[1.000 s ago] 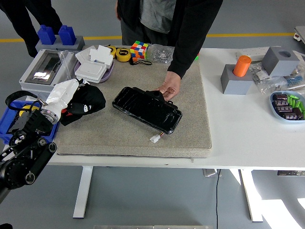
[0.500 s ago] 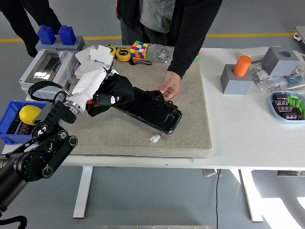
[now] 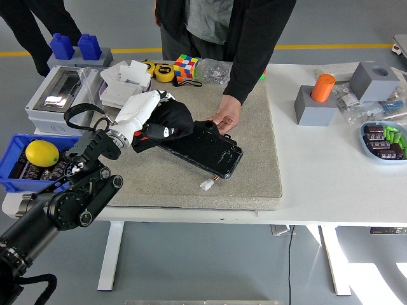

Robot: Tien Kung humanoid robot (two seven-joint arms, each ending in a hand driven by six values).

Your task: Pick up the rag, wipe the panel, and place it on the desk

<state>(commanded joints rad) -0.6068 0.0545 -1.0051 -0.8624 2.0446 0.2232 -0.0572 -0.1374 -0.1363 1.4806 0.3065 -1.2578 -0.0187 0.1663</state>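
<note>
On the white desk [image 3: 331, 184] w/ grey mat [image 3: 254, 165], grey floor behind: left hand [image 3: 141, 109], fingers curled round black rag [image 3: 168, 119], presses it on panel [image 3: 206, 149] at its 10 o'clock end. Person's hand [image 3: 225, 119] steadies panel at 1 o'clock.

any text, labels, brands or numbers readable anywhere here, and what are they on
None can be read.
Black rag in the left hand: a small white and red mark, too blurred to read.
Grey box with the clear lid: only glare shows, no legible label.
Bags in the blue tray: print too small to read.
Black panel: no visible lettering.
</note>
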